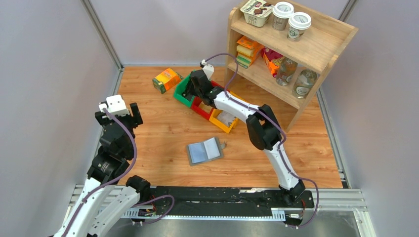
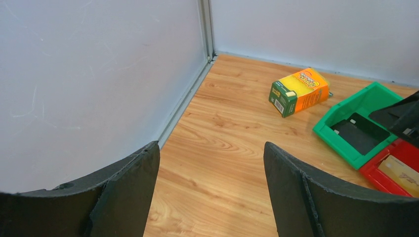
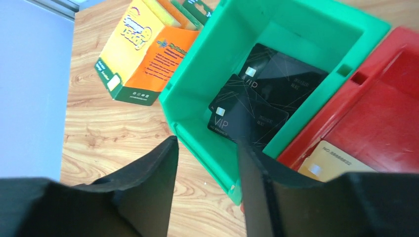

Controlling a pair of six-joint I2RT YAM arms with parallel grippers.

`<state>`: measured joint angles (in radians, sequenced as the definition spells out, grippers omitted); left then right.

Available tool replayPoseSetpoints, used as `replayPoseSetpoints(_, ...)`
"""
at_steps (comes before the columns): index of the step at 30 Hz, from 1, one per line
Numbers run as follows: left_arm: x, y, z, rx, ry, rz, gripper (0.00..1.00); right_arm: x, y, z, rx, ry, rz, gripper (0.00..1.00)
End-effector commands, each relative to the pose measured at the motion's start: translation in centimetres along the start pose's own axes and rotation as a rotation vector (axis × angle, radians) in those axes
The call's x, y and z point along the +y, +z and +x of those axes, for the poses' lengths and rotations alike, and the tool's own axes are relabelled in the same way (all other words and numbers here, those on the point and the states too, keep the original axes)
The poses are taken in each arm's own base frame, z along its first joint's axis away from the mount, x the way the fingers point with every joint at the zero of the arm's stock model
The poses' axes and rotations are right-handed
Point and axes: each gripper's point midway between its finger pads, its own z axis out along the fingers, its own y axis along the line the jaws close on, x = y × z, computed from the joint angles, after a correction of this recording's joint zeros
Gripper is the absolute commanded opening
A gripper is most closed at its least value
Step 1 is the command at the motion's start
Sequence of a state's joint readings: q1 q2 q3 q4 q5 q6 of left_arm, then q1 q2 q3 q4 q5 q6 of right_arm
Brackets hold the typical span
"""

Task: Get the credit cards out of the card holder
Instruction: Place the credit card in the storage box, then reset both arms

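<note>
From above, the card holder (image 1: 204, 151) lies spread open and flat on the wooden table (image 1: 158, 138), well apart from the bins. Its inside is blue-grey with two panels, and a small tab sticks out at its right edge. The right arm (image 1: 237, 106) reaches to the green bin (image 1: 179, 94), which sits beside a red bin (image 1: 200, 109) and a yellow bin (image 1: 220, 123).

In the left wrist view, the left gripper (image 2: 212, 187) is spread wide with nothing between its fingers, above bare table near the wall. An orange-green carton (image 2: 299, 91) lies beyond it.

In the right wrist view, the right gripper (image 3: 205, 182) is released and empty, over the green bin's near wall. Two black cards (image 3: 247, 116) marked "VIP", each with a chip, overlap inside that bin. A gold card (image 3: 331, 163) lies in the red bin.
</note>
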<state>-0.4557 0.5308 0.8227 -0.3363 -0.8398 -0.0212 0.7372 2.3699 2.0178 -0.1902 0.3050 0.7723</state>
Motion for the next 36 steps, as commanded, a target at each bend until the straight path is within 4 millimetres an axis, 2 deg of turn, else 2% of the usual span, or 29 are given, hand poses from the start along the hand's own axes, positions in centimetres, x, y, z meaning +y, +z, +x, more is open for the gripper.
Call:
replayPoseSetpoints(1, 0.0, 0.1, -0.7, -0.023, -0.037, -0.005, 0.84, 3.4, -5.3, -6.9, -0.12, -0.055, -0.057, 0.55)
replayPoseSetpoints(4, 0.1, 0.1, -0.7, -0.023, -0.037, -0.006, 0.84, 2.9, -7.3, -7.7, -0.127, -0.096, -0.047, 0.66)
replayPoseSetpoints(5, 0.0, 0.1, -0.7, -0.022, -0.036, -0.003, 0.84, 2.8, -8.5, -8.5, -0.142, -0.116, -0.047, 0.69)
replayPoseSetpoints(9, 0.3, -0.1, -0.9, -0.03, -0.044, -0.008, 0.84, 0.4, -12.2, -9.7, -0.182, -0.185, 0.01, 0.82)
replayPoseSetpoints(13, 0.6, -0.2, -1.0, -0.035, -0.051, -0.014, 0.84, -2.2, -18.2, -12.4, -0.267, -0.251, 0.063, 0.91)
replayPoseSetpoints(17, 0.8, -0.4, -1.2, -0.038, -0.056, -0.017, 0.84, -5.1, -23.9, -13.6, -0.331, -0.31, 0.081, 0.99)
replayPoseSetpoints(19, 1.0, -0.5, -1.3, -0.041, -0.06, -0.022, 0.84, -6.6, -27.1, -14.4, -0.381, -0.317, 0.089, 1.0)
replayPoseSetpoints(20, 1.1, -0.5, -1.2, -0.038, -0.056, -0.025, 0.84, -7.8, -28.1, -13.9, -0.382, -0.337, 0.099, 1.0)
replayPoseSetpoints(29, 2.1, -1.6, -2.4, -0.047, -0.113, -0.021, 0.84, -13.3, -40.4, -15.4, -0.564, -0.425, 0.052, 1.0)
replayPoseSetpoints(33, 3.0, -2.8, -2.1, -0.02, -0.123, -0.008, 0.84, -16.2, -45.0, -15.8, -0.645, -0.406, 0.073, 1.0)
replayPoseSetpoints(36, 3.7, -3.8, -0.8, 0.013, -0.14, -0.003, 0.84, -18.4, -47.4, -15.4, -0.666, -0.402, 0.098, 1.0)
